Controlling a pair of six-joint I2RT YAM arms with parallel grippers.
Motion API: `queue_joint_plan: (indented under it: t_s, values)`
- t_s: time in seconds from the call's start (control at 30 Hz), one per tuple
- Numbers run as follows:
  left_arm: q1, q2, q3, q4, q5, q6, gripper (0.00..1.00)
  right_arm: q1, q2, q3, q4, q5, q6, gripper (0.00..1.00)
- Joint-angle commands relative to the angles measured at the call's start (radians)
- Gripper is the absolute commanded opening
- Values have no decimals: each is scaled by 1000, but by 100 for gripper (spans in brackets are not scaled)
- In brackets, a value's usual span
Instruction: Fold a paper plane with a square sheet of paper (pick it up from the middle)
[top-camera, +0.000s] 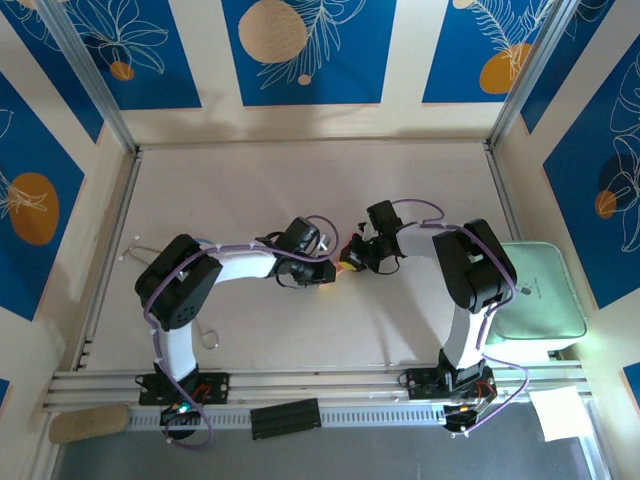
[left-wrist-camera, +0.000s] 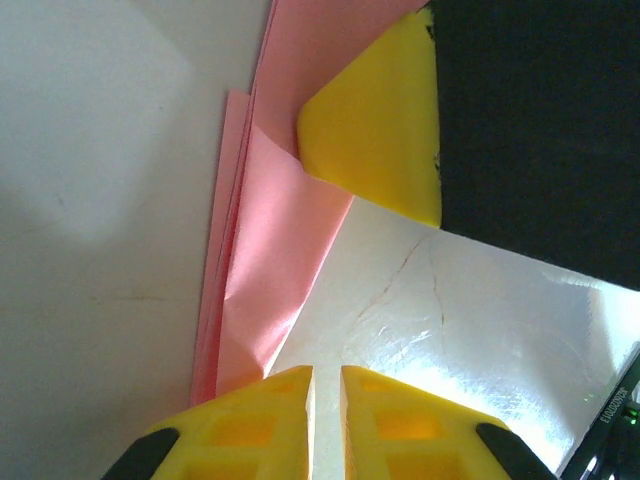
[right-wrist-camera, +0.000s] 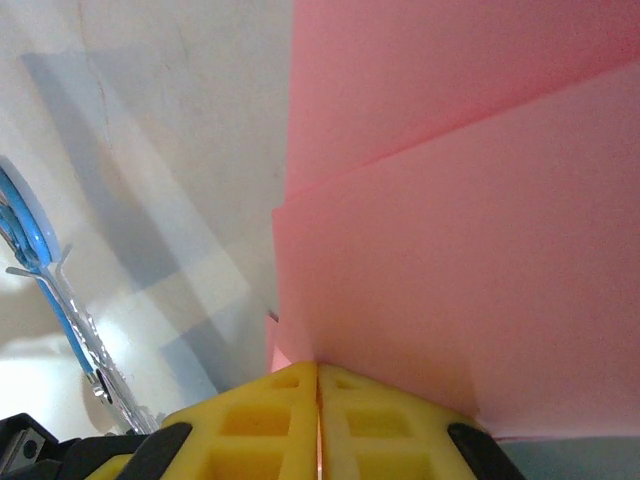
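Right gripper (right-wrist-camera: 318, 370) pinches the part-folded pink paper (right-wrist-camera: 450, 250); left gripper (left-wrist-camera: 327, 375), barely parted and empty, should crease without dragging it.

Pale green pad (top-camera: 540, 292) (right edge), white sheet (top-camera: 561, 412), black strip (top-camera: 285, 418)

Pale beige desk (top-camera: 300, 170), cream walls carrying blue panels (top-camera: 350, 80) with white leaf drawings and orange circles, 2 slanted aluminium posts (top-camera: 88, 75) at the far corners, grooved metal rails (top-camera: 320, 382) along the near edge, pale green pad (top-camera: 545, 300) at right, grey strip (top-camera: 380, 450) beyond the rails, soft even light
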Motion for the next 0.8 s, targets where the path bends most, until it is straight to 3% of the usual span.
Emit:
queue_joint_plan:
  t_s: [0.0,0.23,0.77]
  values:
    - [-8,4,26,-51,-10,34,15,3,58,-8,-95,89,-15,10]
    - [-4,12,-2,-45,-71,39,12,3,64,-5,-103,89,-18,10]
    - [2,33,-64,14,-42,3,12,3,66,1,-118,91,-23,10]
